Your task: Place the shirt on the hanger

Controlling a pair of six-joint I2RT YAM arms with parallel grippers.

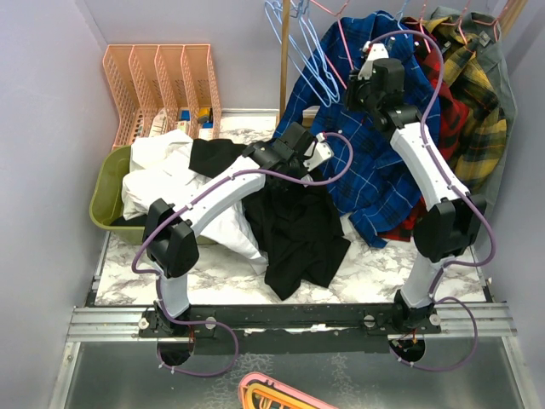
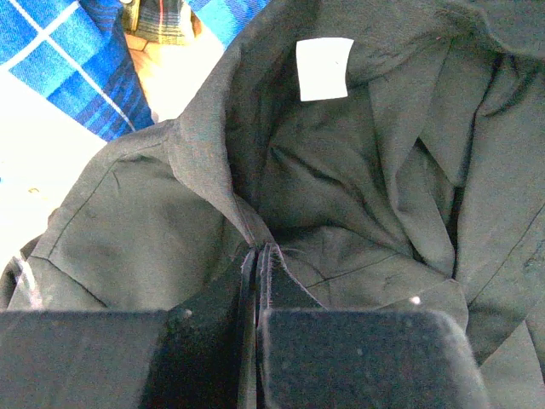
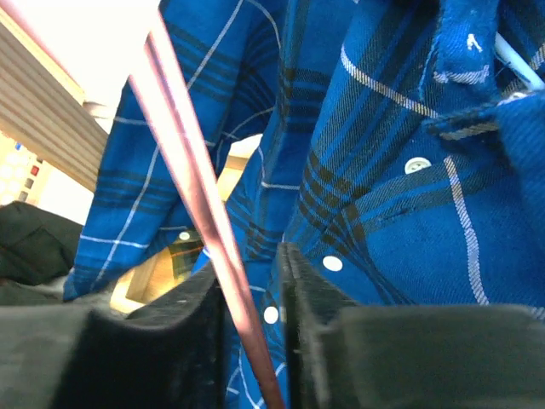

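Pinching a fold of the shirt (image 2: 341, 213) near its collar, the left gripper (image 2: 258, 251) had its two fingers pressed together on the black cloth. A white label (image 2: 324, 68) showed inside the neck, just beyond the pinch. Seen from the top camera, the shirt (image 1: 298, 230) lay crumpled at the middle of the marble table (image 1: 375, 273), its lower edge trailing toward the near side. The left arm reached over it from the near left.

The right arm was raised at the far right, in front of the hanging blue plaid shirt (image 1: 383, 170). Its wrist camera showed the right gripper (image 3: 253, 264) standing around the slanted pink wire of the hanger (image 3: 194, 170). The wire ran between the two fingers, and the jaws were not clamped on it. The hanger itself hung up at the far side, well apart from the black shirt on the table.

A white garment (image 1: 166, 166) spilled out of a green basket (image 1: 100, 200) at the left, touching the black shirt. Behind the basket stood a pink wire file rack (image 1: 162, 81). Light blue hangers (image 1: 302, 60) hung just left of the plaid shirt.
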